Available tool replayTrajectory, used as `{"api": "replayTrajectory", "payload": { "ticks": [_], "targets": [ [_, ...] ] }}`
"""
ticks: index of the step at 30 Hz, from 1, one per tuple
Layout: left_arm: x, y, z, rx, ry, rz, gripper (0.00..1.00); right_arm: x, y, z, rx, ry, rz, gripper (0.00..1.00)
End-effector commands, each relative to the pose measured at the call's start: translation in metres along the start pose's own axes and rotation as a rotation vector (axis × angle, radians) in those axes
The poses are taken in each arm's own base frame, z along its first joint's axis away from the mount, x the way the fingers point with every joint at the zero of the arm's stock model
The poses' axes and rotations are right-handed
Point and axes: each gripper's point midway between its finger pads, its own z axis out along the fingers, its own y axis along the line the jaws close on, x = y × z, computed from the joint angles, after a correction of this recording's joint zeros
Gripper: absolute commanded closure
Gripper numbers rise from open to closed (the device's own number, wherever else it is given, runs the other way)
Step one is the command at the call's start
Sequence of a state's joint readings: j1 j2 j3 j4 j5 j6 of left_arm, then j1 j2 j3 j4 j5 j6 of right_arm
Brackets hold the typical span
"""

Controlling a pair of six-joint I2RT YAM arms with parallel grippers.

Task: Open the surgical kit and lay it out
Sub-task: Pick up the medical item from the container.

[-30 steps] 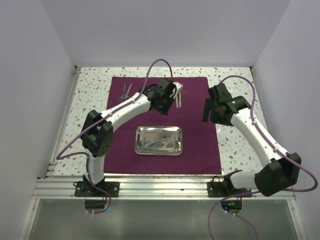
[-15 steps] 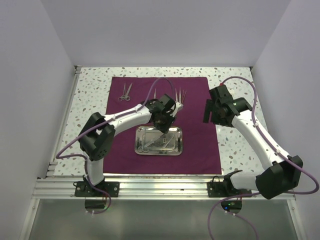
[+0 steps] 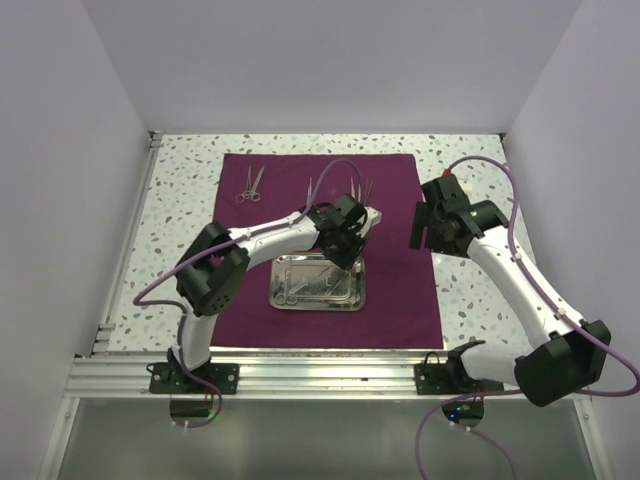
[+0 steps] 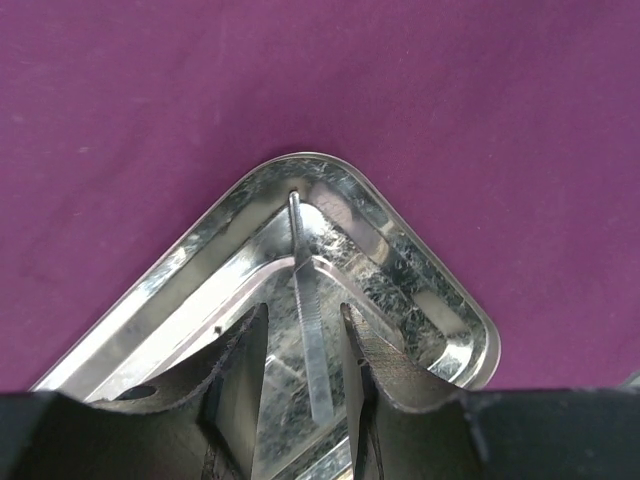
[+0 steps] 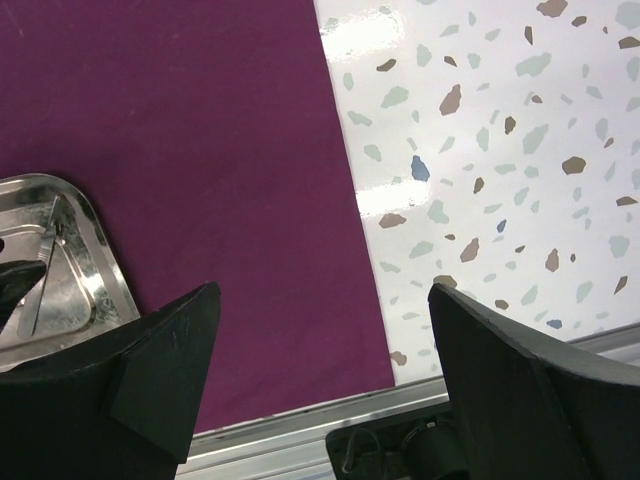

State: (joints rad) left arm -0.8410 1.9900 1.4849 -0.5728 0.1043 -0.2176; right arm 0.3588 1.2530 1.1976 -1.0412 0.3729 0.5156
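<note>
The maroon cloth lies spread flat on the table. The steel tray sits at its middle with thin silver instruments in it. My left gripper hangs over the tray's far right corner. In the left wrist view it is open, its fingers either side of a thin silver instrument that lies in the tray corner, with gaps on both sides. My right gripper is open wide and empty above the cloth's right edge.
Scissors and thin tweezers lie along the cloth's far edge. Speckled tabletop shows right of the cloth. The tray's corner is at the left of the right wrist view. White walls enclose the table.
My left gripper has moved from the cloth's far edge back toward me to the tray's far right corner. The right gripper has shifted only slightly.
</note>
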Motion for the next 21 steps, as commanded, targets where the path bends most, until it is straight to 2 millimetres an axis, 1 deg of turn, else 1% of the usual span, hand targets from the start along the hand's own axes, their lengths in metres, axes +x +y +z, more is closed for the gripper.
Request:
{"api": "replayTrajectory", "payload": {
  "ticks": [1,2,5,15,17,21],
  "targets": [
    [-0.022,-0.013,0.006,0.017,-0.057,0.003,0.62,-0.001,-0.008,-0.005,0.019,-0.023,0.001,0.11],
    [-0.018,-0.012,0.012,0.006,-0.040,-0.001,0.62,0.000,-0.009,-0.005,0.020,-0.022,0.000,0.11],
    [-0.014,-0.009,0.022,-0.016,-0.028,-0.003,0.62,-0.001,-0.008,-0.006,0.018,-0.026,-0.007,0.11],
    [-0.005,0.000,0.043,-0.085,0.005,0.004,0.62,-0.003,-0.006,-0.004,0.016,-0.022,-0.013,0.10],
    [0.001,0.008,0.049,-0.121,0.029,0.008,0.63,-0.004,-0.005,-0.003,0.016,-0.022,-0.013,0.09],
    [0.017,0.017,0.058,-0.158,0.083,0.019,0.68,-0.004,-0.005,-0.003,0.017,-0.022,-0.010,0.02]
  ]
}}
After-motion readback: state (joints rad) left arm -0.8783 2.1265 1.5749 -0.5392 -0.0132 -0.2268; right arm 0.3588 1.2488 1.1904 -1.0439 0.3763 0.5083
